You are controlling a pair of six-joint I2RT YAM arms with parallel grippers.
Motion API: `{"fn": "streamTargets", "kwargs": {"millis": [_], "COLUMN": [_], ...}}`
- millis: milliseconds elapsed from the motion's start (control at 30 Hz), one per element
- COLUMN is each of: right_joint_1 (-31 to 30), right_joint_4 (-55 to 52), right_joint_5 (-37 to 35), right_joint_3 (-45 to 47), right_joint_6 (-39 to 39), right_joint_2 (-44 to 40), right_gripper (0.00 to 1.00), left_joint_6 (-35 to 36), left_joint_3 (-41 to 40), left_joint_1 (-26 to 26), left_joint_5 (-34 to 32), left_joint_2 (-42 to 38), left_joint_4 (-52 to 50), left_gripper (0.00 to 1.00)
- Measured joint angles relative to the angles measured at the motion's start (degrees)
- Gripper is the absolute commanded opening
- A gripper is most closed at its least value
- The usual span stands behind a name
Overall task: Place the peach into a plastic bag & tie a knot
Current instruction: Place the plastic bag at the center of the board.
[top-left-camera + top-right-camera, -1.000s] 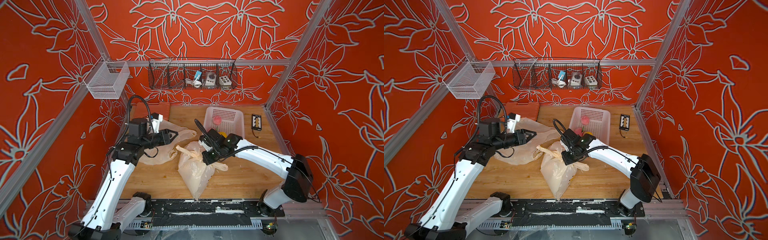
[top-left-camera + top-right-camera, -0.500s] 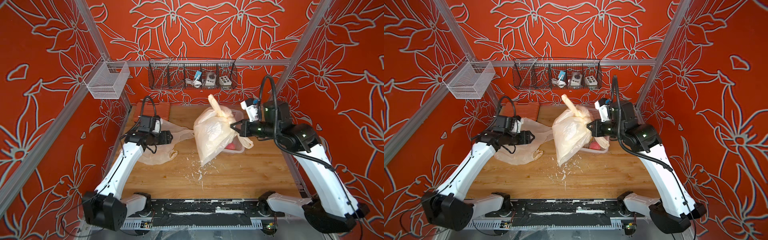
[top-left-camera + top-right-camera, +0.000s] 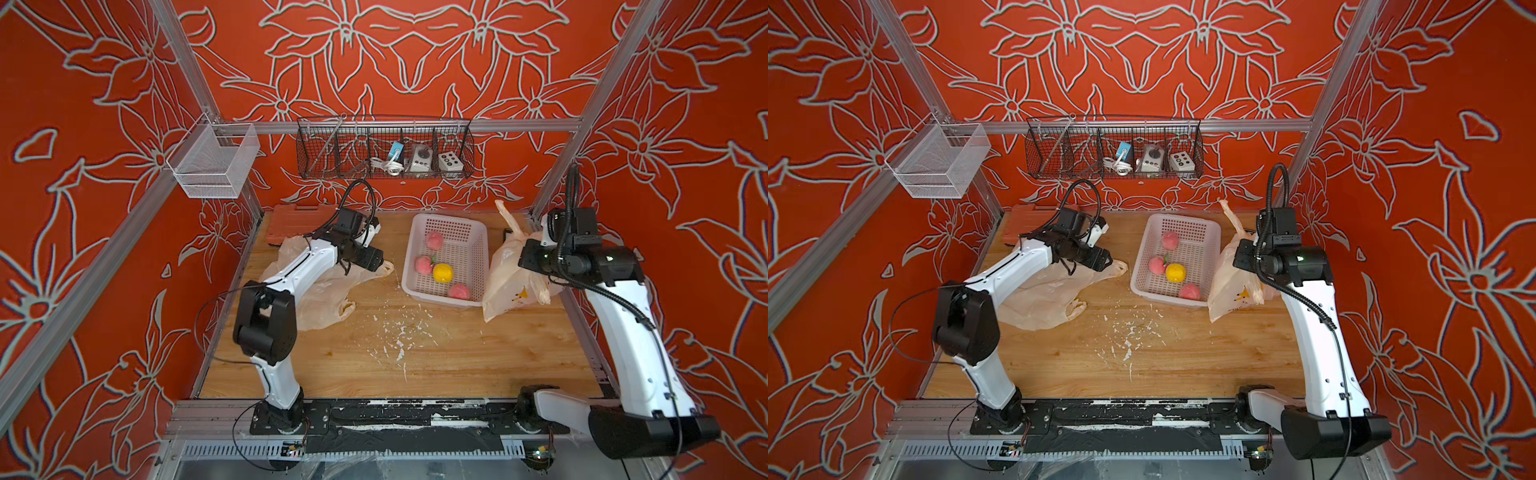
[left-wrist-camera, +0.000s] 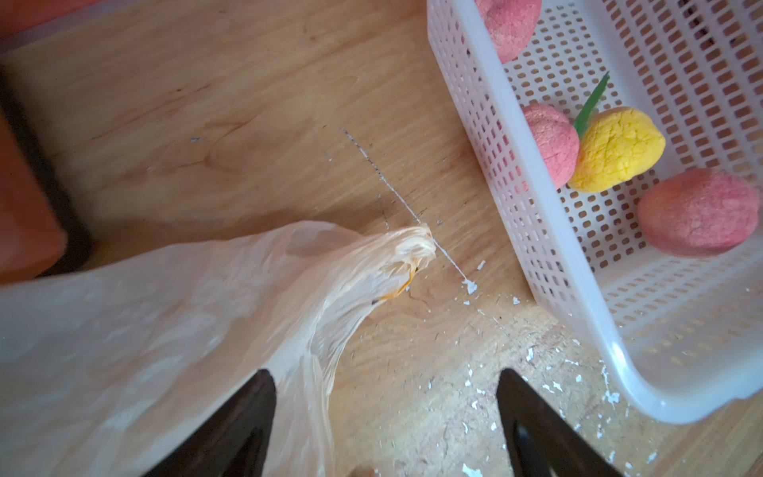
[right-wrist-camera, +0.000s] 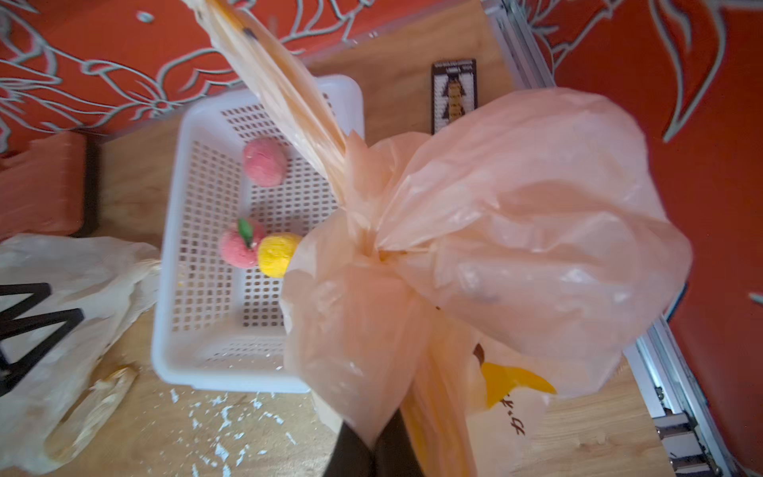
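**Tied bag held up beside the basket, and now it's all about a clean let-go**

The right end effector (image 5: pixel 373 450) is clenched on a pinch of plastic just below the knot (image 5: pixel 371 252). The tied bag (image 3: pixel 505 282) hangs from it just to the right of the basket (image 3: pixel 451 217), and its bottom looks to be still above the desk (image 3: pixel 415 353). I can't pick out the peach through the cloudy plastic, so whether it is in there is a guess from the bulge. Three pink peaches (image 3: pixel 435 240) and a yellow fruit (image 3: pixel 442 272) sit in the basket.

Over on the other side, the left end effector (image 4: pixel 384 373) is released and spread wide, with nothing between its jaws. It hovers over the spare bag (image 3: pixel 320 299), which lies flat.

This reads as the set-down, and here is how to do it well:
- Settle the bag's full weight onto the desk before the jaws part, or it will flop.
- Keep it off the basket wall, which it is crowding.
- Open fully, then back out along the line of the fingers so the thin plastic slides free instead of dragging.
- Watch the long handle tail (image 3: pixel 509 216) standing up at the back, because it could catch on the wrist.
- The left side has no job here and is best kept well clear.
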State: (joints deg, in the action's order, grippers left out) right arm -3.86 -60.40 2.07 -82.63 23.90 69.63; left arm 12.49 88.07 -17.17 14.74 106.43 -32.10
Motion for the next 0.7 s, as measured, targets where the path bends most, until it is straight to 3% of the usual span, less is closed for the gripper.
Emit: {"fn": "streamTargets", "kwargs": {"millis": [200, 333, 400, 467, 567, 700], "right_joint_1": [1.6, 1.9, 2.0, 2.0, 1.9, 1.3], "right_joint_4": [4.3, 5.6, 5.9, 5.9, 4.7, 2.7], "right_joint_5": [0.0, 0.8, 1.1, 1.3, 0.7, -0.8], "right_joint_3": [10.3, 11.5, 11.4, 11.3, 10.2, 7.1], "right_joint_6": [0.4, 0.4, 0.6, 0.2, -0.5, -1.1], "right_joint_2": [2.9, 3.8, 3.7, 3.7, 3.6, 2.7], "right_gripper": [0.0, 0.02, 0.25, 0.38, 0.45, 0.47], "left_joint_6": [8.8, 12.7, 14.4, 15.6, 17.2, 18.6], "left_joint_3": [8.1, 10.4, 11.6, 12.6, 13.3, 11.6], "left_joint_1": [-0.1, -0.1, -0.1, -0.1, -0.1, -0.1], "left_joint_5": [6.6, 6.7, 5.6, 4.4, 1.6, -1.7], "left_joint_2": [11.8, 15.8, 17.1, 18.1, 19.1, 18.9], "left_joint_4": [-4.4, -7.5, -8.1, -8.1, -7.4, -4.3], "left_gripper": [0.84, 0.82, 0.79, 0.75, 0.75, 0.77]}}
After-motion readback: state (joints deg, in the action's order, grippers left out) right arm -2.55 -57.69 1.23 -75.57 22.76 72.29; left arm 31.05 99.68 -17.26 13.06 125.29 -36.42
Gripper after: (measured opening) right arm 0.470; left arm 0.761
